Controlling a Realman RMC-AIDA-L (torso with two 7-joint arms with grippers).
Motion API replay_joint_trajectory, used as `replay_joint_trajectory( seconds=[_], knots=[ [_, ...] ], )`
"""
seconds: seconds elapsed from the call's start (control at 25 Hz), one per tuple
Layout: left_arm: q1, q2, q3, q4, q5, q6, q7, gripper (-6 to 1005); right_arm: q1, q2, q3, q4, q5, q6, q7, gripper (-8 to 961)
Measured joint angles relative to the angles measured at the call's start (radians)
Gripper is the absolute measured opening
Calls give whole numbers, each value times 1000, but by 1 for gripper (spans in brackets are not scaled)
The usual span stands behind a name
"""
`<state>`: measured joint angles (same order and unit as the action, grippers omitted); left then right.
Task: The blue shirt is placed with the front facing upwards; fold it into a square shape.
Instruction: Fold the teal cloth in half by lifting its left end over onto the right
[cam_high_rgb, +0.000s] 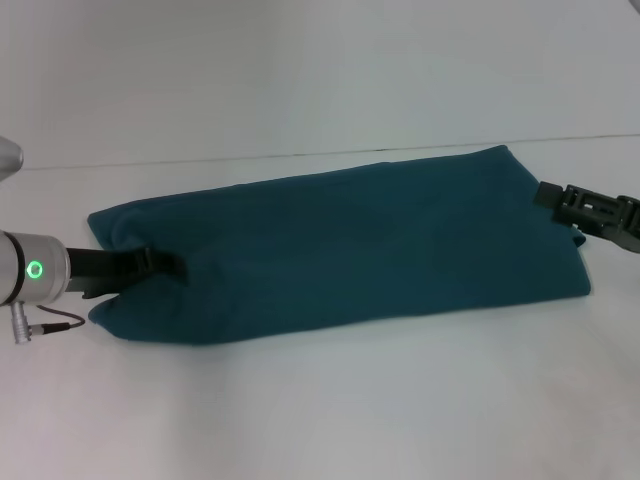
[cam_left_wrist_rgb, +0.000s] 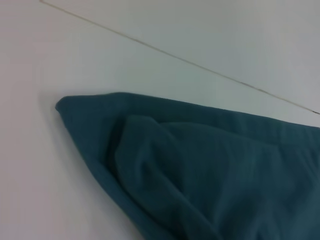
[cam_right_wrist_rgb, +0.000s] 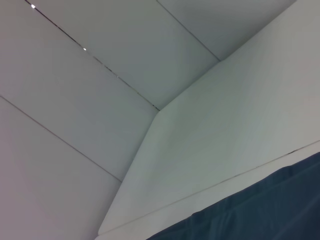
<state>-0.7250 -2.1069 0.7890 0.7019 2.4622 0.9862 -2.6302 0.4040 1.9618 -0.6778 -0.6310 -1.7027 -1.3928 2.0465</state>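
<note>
The blue shirt (cam_high_rgb: 340, 245) lies on the white table as a long folded strip of plain teal fabric running left to right. No lettering shows. My left gripper (cam_high_rgb: 160, 265) is at the strip's left end, closing on the fabric, which puckers around its dark fingers (cam_high_rgb: 145, 262). The left wrist view shows that end of the shirt (cam_left_wrist_rgb: 200, 170) with a raised fold and a pointed corner. At the far right corner of the strip, my right gripper (cam_high_rgb: 560, 198) hovers above the cloth's edge. A strip of the shirt (cam_right_wrist_rgb: 260, 210) shows in the right wrist view.
The white table (cam_high_rgb: 320, 400) extends in front of and behind the shirt. A thin seam (cam_high_rgb: 300, 155) runs across the table top behind the shirt. A white wall and its panel joints (cam_right_wrist_rgb: 125, 85) show in the right wrist view.
</note>
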Motion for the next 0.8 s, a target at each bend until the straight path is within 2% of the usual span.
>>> replay_joint_trajectory(
  seconds=[0.28,0.48,0.68,0.8],
  knots=[
    [7,3,0,10,-4,1,-10,412,-7,1,4,2,1,-3,-1,827],
    [10,3,2,23,-5,13,-8,177,-7,2,7,5,5,-5,-2,827],
    [13,5,2,28,-5,21,-4,138,-9,2,7,7,7,-8,-2,827],
    [26,22,-8,34,0,22,-6,114,-9,2,9,7,8,-8,-2,828]
  ],
)
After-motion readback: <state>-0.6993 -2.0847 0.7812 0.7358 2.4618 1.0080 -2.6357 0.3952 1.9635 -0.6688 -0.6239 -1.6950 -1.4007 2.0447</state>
